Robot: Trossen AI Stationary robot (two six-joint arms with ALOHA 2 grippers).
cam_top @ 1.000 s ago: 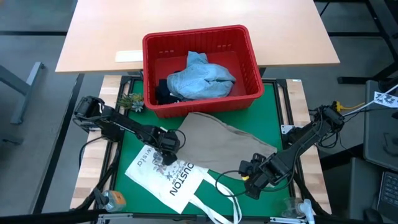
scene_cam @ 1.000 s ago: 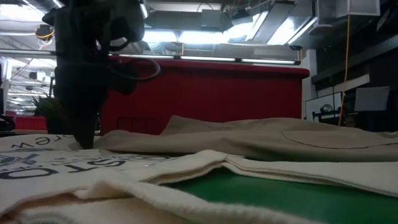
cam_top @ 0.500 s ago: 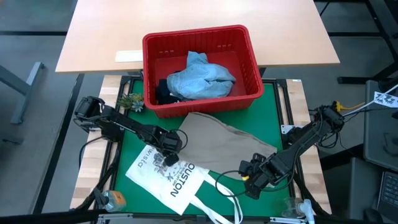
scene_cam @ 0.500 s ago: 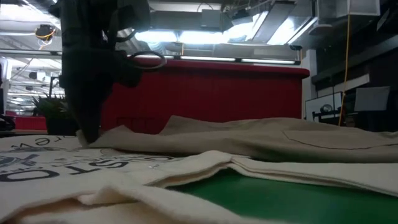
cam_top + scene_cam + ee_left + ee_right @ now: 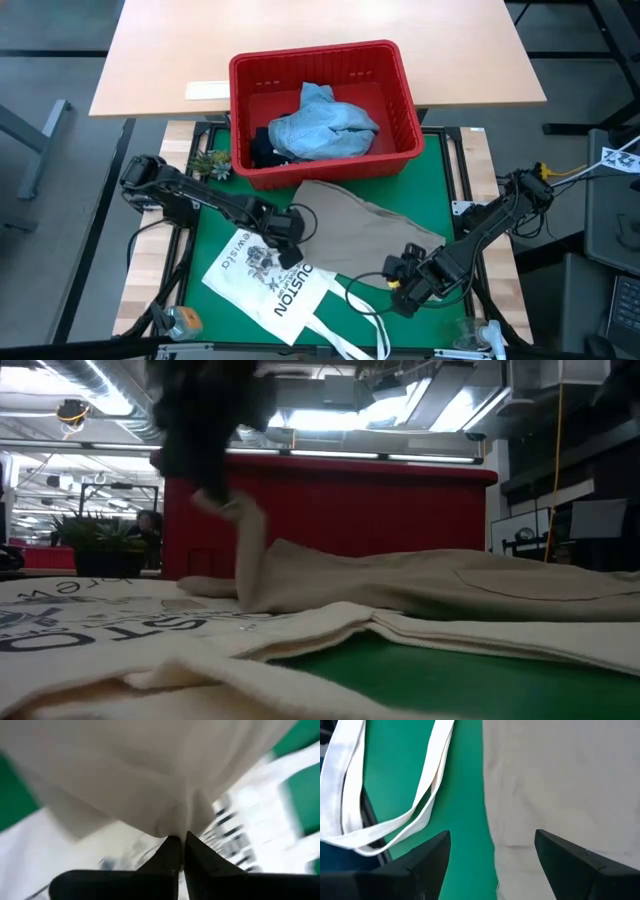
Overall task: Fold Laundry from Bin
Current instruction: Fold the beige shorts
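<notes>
Beige cloth [image 5: 365, 235] lies spread on the green mat [image 5: 215, 240] just in front of the bin [image 5: 400, 95]. On its left corner the left gripper [image 5: 292, 232] is clenched, pinching the cloth up in a limp peak. It looks light and floppy, best taken by corners. The tote bag [image 5: 270, 285] crowds that corner. The right gripper [image 5: 405, 283] hovers spread wide over the cloth's near right edge, holding nothing, with bare mat beside it.
</notes>
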